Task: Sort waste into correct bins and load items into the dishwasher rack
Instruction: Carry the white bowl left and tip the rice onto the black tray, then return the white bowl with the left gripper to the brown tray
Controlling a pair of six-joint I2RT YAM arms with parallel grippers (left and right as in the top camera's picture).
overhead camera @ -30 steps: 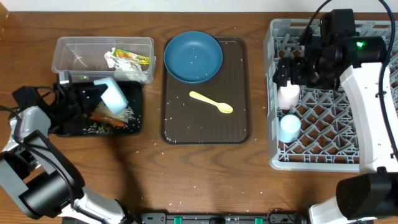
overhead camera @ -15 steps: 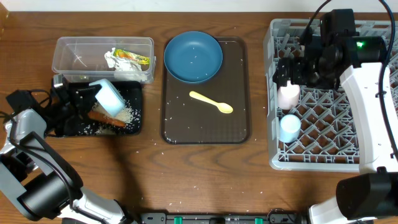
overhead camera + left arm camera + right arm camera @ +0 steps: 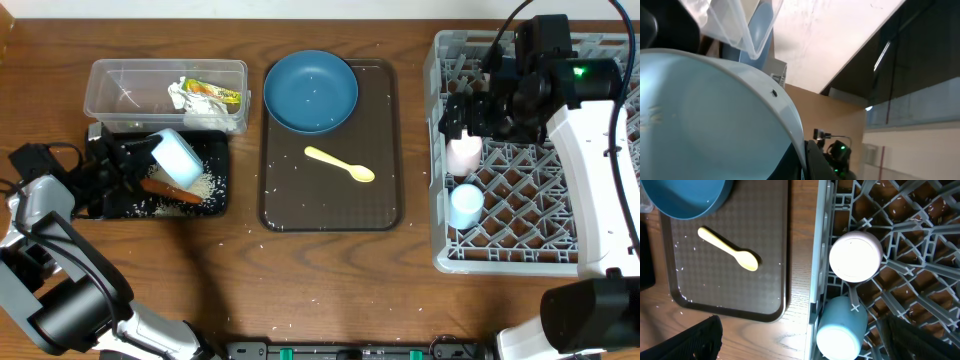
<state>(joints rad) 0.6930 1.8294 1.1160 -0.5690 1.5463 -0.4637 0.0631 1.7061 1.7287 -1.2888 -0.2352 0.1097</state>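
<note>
One light-blue cup (image 3: 178,157) is gripped by the left gripper (image 3: 152,160) over the black tray (image 3: 220,150). The right gripper (image 3: 468,120) is held open

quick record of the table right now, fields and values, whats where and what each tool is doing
left tool: shut on small light-blue cup, tilted over black tray
black tray: rice, carrot piece
clear tub: wrapper, tissue
brown tray: dark-blue bowl, yellow spoon
rack: pink cup, light-blue cup
right tool: open, above rack, holding nothing
</note>
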